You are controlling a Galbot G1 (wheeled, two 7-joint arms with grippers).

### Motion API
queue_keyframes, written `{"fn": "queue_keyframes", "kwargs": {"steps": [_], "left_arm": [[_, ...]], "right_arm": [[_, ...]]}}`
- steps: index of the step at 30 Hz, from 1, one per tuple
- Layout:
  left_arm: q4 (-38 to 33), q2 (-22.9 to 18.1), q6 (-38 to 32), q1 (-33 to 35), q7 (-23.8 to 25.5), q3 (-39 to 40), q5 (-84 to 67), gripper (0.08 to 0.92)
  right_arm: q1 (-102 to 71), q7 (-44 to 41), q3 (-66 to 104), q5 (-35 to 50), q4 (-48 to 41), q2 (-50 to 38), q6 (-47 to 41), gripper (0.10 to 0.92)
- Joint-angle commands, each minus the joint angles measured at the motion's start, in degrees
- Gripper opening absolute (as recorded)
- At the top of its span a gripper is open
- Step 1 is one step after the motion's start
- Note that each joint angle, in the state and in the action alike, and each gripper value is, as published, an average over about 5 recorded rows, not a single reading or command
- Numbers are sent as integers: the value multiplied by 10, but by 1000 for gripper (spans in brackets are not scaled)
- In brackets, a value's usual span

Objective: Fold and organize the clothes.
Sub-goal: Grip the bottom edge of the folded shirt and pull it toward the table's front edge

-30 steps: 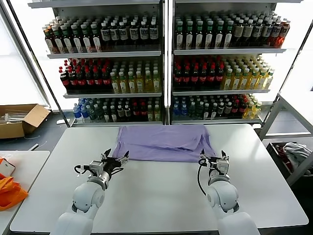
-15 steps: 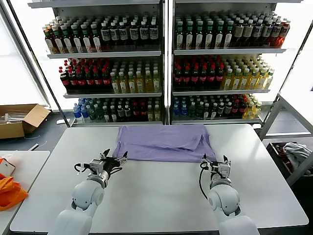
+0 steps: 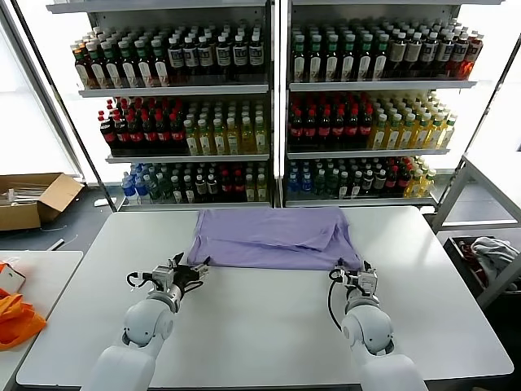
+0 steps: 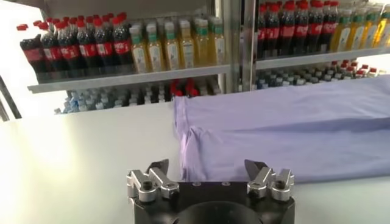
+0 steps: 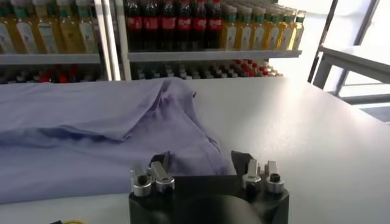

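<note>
A lavender T-shirt lies spread across the far half of the white table, plain side up, with folds at both ends. My left gripper is open at the shirt's near left corner; in the left wrist view the shirt lies just beyond the gripper. My right gripper is open at the shirt's near right corner; in the right wrist view its jaws straddle the hem of the shirt.
Shelves of bottled drinks stand behind the table. A cardboard box sits on the floor at the left. An orange cloth lies on a side table at the left. A grey-white cloth bundle rests in a bin at the right.
Both grippers have moved down to the shirt's near edge, the left to the left corner and the right to the right corner. Both are starting to close.
</note>
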Motion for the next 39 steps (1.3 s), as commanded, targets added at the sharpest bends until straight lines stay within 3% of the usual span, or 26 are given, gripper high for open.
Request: {"fn": "queue_keyframes", "kwargs": {"steps": [1,12,20,27,33,39], "left_arm": [[12,1,4,-3,-1,3,2,663],[6,6,10,1,3,6,0,352],[-51,18,10,37,2,0,-2,126],[-161,29,7,110,-8,-15,0,88],[-290,30,6,235,-21,-36,11,88],[-374,32,4,337,-23,-49,44,88]], "right_arm": [[-4,-1,-1,0,-7,0,-1,469],[-26,-12,-1,-1,7,-2,-3,158],[-56,-14,6,-4,51,-2,5,121],[-104,3,10,-15,170,4,-2,121],[-218,18,9,-52,284,14,8,121],[-315,16,16,-57,319,-8,38,121]]}}
